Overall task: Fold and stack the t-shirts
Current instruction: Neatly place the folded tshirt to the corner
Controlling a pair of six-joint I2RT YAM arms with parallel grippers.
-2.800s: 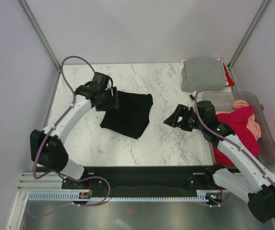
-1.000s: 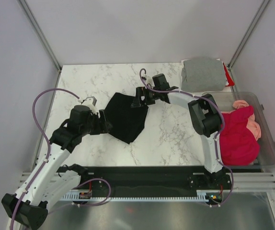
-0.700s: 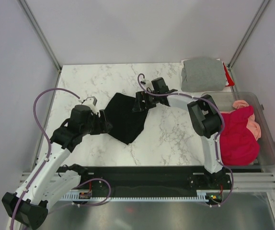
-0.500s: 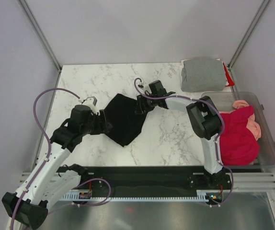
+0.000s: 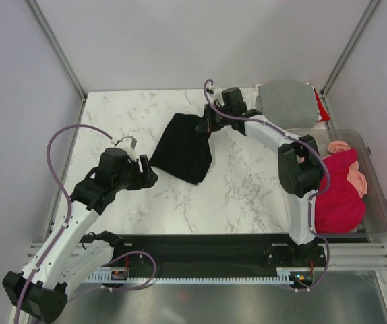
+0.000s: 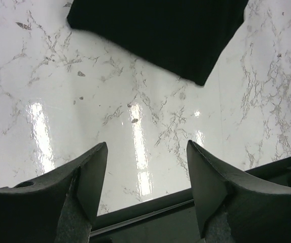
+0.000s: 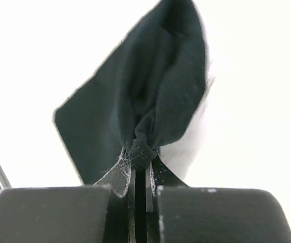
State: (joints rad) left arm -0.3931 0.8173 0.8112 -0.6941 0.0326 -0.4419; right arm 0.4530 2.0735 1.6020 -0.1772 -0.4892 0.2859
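Right gripper (image 7: 140, 169) clamped tight on one corner of the black t-shirt (image 5: 183, 150). The cloth runs from it diagonally across the tabletop (image 5: 247, 192), long axis pointing toward my left gripper (image 6: 145, 151). Left gripper is spread wide and holds nothing, with the shirt's near edge just ahead of it.
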